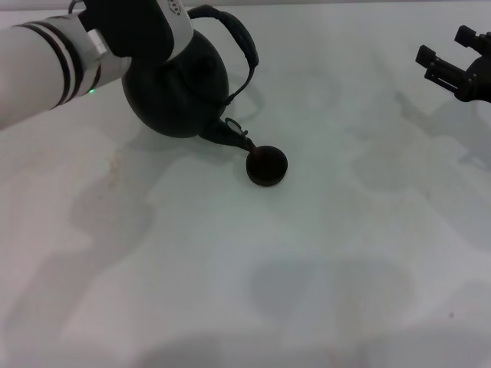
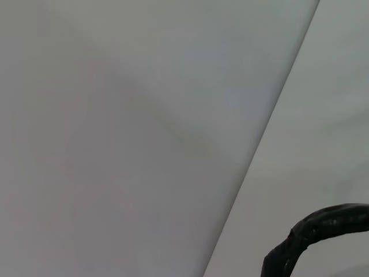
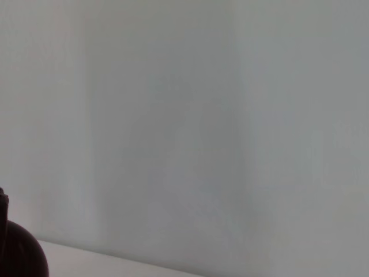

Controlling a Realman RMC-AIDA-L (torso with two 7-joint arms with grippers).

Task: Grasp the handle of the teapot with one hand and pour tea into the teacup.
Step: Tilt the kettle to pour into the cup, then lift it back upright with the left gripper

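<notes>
The black teapot (image 1: 180, 88) is tilted, its short spout (image 1: 232, 136) pointing down at the rim of the teacup (image 1: 266, 166). The small dark teacup stands on the white table just right of the spout. My left gripper (image 1: 182, 14) comes in from the upper left and holds the arched handle (image 1: 244, 47) at its top end, and my arm covers the lid. A piece of the wrapped handle shows in the left wrist view (image 2: 323, 228). My right gripper (image 1: 446, 49) hangs open and empty at the far right, well away from the teapot.
The white table (image 1: 307, 268) spreads out in front of and to the right of the teacup, with only shadows on it. A dark rounded shape (image 3: 20, 254) shows at the edge of the right wrist view.
</notes>
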